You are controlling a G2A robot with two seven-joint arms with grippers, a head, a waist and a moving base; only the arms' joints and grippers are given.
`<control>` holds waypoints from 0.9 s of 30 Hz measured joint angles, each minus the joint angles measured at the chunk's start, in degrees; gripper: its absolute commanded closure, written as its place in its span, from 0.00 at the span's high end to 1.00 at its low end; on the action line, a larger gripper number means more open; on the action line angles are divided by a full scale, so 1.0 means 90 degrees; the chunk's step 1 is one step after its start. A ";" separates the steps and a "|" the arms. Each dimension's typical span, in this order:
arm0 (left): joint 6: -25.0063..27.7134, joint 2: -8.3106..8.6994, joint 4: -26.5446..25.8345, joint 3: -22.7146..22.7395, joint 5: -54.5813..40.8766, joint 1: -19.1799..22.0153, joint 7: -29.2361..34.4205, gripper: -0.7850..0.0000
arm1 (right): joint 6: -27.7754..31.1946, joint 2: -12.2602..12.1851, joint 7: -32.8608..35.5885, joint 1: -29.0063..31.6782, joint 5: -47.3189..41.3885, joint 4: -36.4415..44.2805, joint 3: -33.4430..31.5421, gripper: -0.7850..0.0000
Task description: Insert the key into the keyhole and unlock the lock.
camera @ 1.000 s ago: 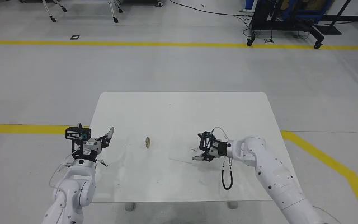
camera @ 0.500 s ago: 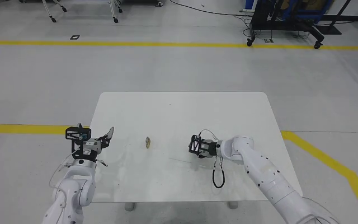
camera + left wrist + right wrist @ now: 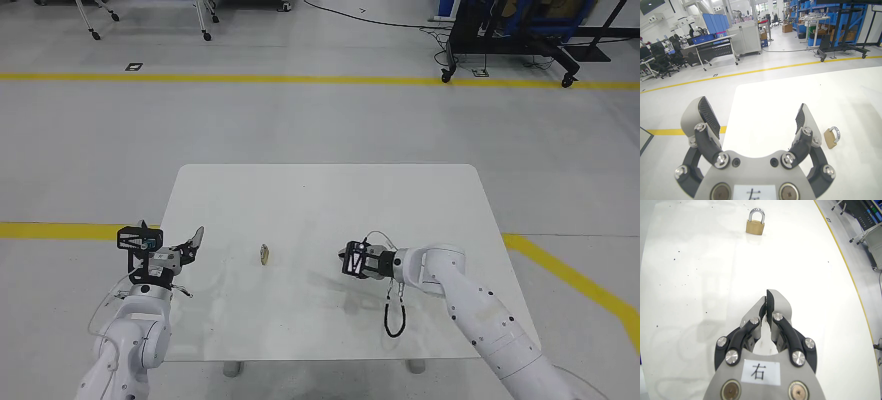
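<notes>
Count taken from the top and wrist views. Table (image 3: pixel 320 190): one, white; padlock (image 3: pixel 264 254): one, brass-bodied, standing upright on the table; robot arms: two, a left arm (image 3: pixel 135 335) and a right arm (image 3: pixel 480 310); grippers: two, the left gripper (image 3: pixel 753 106) and the right gripper (image 3: pixel 767 294); fingers (image 3: pixel 708 117): two per gripper, four in all, each with one ribbed black pad; black cable loop (image 3: pixel 392 318): one, at the right arm; yellow floor lines (image 3: pixel 300 78): two, one beyond the table, one level with it.

Bright overhead light; soft shadows; wrist views curve at edges.
</notes>
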State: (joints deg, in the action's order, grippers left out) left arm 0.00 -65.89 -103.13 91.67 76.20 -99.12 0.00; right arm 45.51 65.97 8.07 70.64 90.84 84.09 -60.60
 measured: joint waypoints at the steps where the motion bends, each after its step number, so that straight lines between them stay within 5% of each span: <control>1: 0.0000 0.0000 0.0000 0.0000 0.0000 0.0000 0.0000 1.00 | 0.0010 -0.0008 -0.0015 0.0017 0.0007 0.0014 -0.0010 0.00; 19: 0.0107 -0.0005 -0.0067 -0.0082 -0.0005 0.0077 0.0004 1.00 | 0.0043 -0.0014 -0.0039 0.0030 -0.0038 -0.0008 -0.0014 0.00; 27: 0.1711 -0.0083 0.0085 -0.1514 0.0144 0.1801 0.1619 1.00 | 0.0043 -0.0014 -0.0039 0.0030 -0.0038 -0.0008 -0.0014 0.00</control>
State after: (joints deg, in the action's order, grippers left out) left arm 15.40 -66.63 -102.37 78.04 77.50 -82.91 14.57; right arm 45.90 65.83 7.71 70.91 90.50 84.02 -60.73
